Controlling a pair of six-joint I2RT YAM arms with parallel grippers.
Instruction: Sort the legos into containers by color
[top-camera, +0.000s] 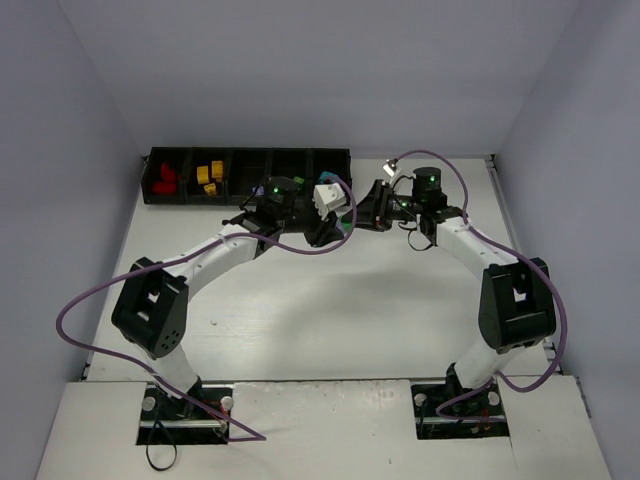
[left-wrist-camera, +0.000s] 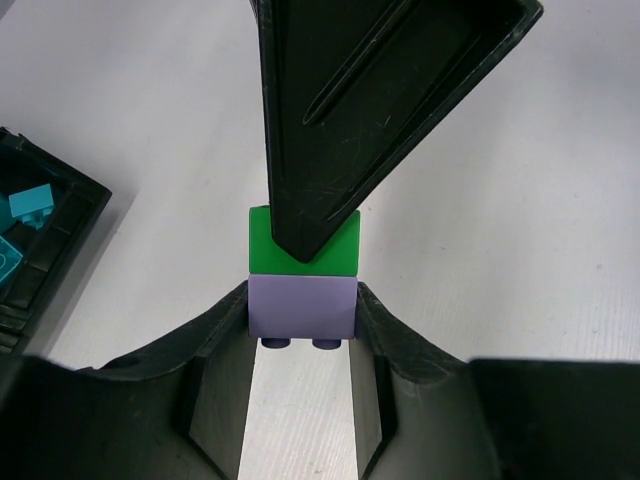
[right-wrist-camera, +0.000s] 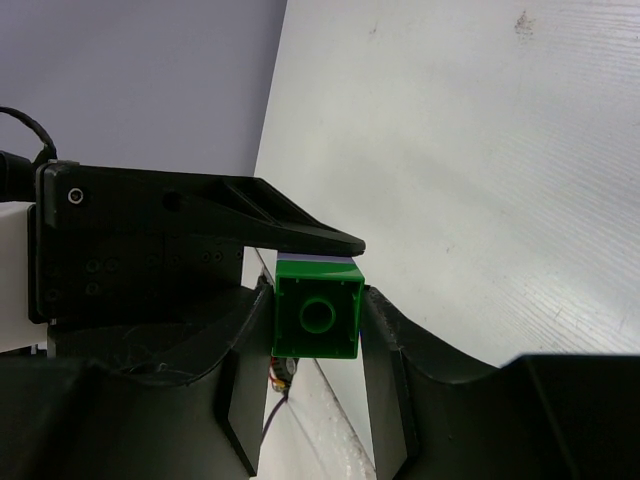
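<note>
Two claws, one joined pair: the left claw (top-camera: 330, 233) and right claw (top-camera: 368, 217) meet tip to tip just in front of the tray (top-camera: 250, 152); from above, what they pinch is partly visible.
Step in hand: judging by the grips, a two-coloured piece is being pulled apart for sorting.
Top view, tray: red bricks (top-camera: 165, 178) and yellow bricks (top-camera: 208, 178) sit in the two compartments farthest to the left claw's left.
Left wrist view: the left claw is clenched on the lilac brick (left-wrist-camera: 302, 308), studs toward the wrist; the green brick (left-wrist-camera: 260, 245) is stacked on its far side under a right-claw finger (left-wrist-camera: 330, 120).
Also here: cyan bricks (left-wrist-camera: 32, 203) in a compartment off to this claw's left.
Right wrist view: the right claw grips the green brick's sides, its hollow face to the camera; lilac is only a sliver beyond, bare tabletop (right-wrist-camera: 480, 180) past the tips.
Next move: both grips likely need to hold firm while the claws draw straight apart; a twist could drop either half.
</note>
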